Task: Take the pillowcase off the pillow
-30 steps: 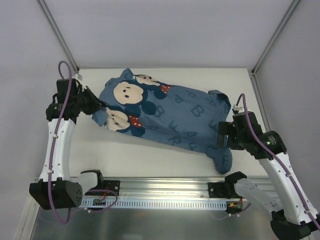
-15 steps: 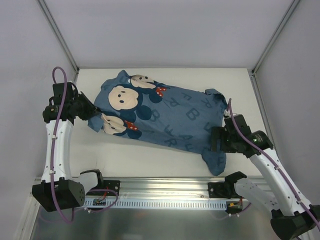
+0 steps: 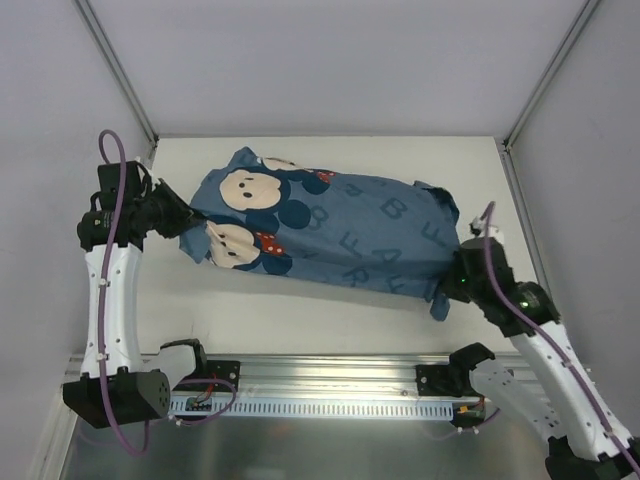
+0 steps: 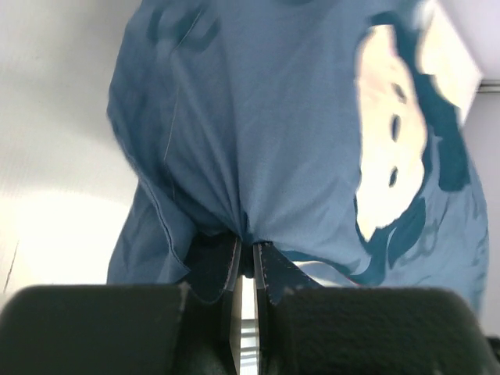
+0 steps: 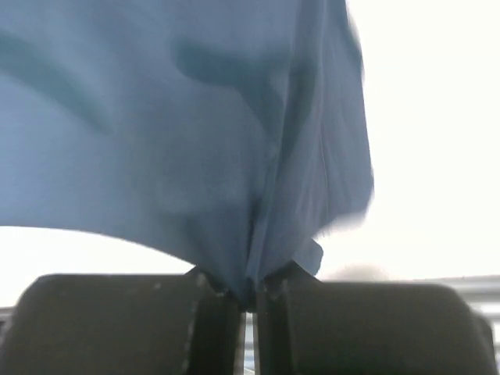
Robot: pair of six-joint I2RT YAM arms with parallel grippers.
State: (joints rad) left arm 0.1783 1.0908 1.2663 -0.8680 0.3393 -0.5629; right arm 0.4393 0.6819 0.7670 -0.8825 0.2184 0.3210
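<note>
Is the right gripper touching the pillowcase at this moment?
Touching. The right wrist view shows the right gripper shut on a bunched fold of the pillowcase.

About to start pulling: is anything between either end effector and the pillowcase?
Nothing visible stands between them. The left end effector is shut on a bunched fold of the pillowcase at its cartoon-face end, and the right end effector is shut on its opposite end.

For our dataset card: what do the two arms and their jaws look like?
The left arm and right arm have white links, black joints and bases; a purple cable runs along each. Jaws: flat, dark, blocky.
</note>
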